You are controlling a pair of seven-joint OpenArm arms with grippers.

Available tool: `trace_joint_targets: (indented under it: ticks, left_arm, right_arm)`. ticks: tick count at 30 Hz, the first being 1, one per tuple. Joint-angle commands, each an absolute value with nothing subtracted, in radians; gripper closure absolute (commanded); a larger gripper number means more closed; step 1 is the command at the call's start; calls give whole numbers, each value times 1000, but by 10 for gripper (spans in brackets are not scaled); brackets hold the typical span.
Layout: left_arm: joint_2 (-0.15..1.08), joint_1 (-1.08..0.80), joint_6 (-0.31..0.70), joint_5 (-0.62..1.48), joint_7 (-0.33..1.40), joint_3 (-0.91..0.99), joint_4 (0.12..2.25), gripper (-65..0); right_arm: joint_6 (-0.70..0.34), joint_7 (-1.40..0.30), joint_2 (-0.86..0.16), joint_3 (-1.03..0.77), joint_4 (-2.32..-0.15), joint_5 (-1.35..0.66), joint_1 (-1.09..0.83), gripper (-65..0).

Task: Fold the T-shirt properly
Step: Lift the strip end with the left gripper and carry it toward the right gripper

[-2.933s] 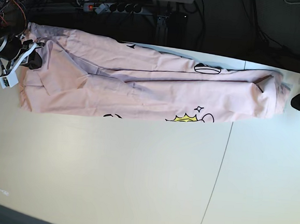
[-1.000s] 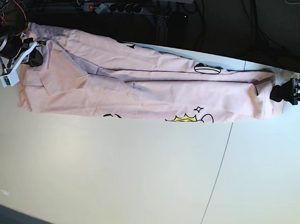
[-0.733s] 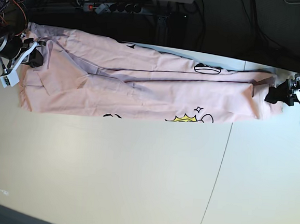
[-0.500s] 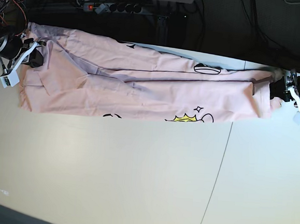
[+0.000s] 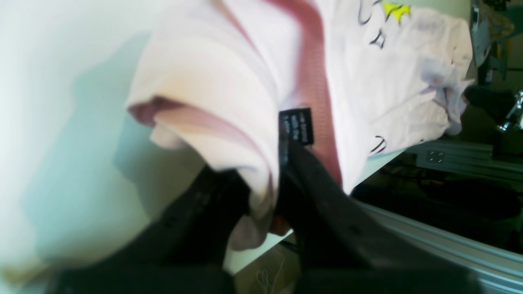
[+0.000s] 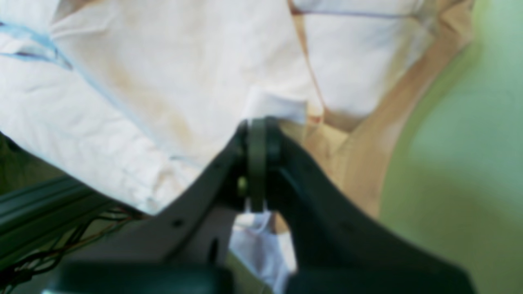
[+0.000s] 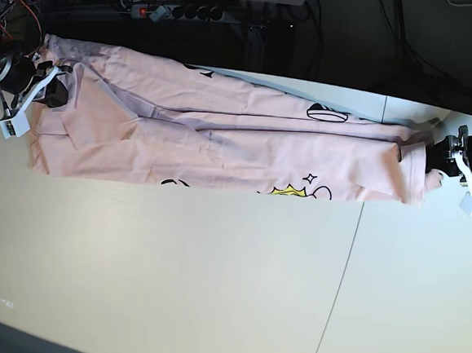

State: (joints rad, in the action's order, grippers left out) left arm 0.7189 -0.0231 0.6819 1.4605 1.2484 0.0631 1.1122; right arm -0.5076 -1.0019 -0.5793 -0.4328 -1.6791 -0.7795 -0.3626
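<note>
The pale pink T-shirt (image 7: 222, 143) lies in a long band across the back of the white table (image 7: 211, 281). Black and yellow print (image 7: 296, 191) shows at its front edge. My left gripper (image 7: 435, 155) is shut on the shirt's right end. In the left wrist view the dark fingers (image 5: 327, 204) pinch a fold of pink cloth (image 5: 229, 73) beside a small black label (image 5: 296, 126). My right gripper (image 7: 53, 90) is shut on the shirt's left end. In the right wrist view its gripper (image 6: 256, 134) clamps cloth (image 6: 163, 73) by a small white label patch (image 6: 273, 108).
A power strip (image 7: 171, 12) and cables lie behind the table's back edge. An aluminium frame rail (image 5: 449, 159) runs below that edge. A thin seam (image 7: 343, 275) crosses the table top right of centre.
My left gripper came in from the right, closed on the shirt's right end and tugged it, so the upper fold now runs straighter. The right gripper has not moved.
</note>
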Motion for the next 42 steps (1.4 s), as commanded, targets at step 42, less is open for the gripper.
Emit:
trace_joint_targets:
  ticks: [42]
  left_arm:
    - [800,116,698,1401,1218,72,1186,0]
  right_arm:
    - [-569,-916,-601,-358,-1217,-789,-76,0]
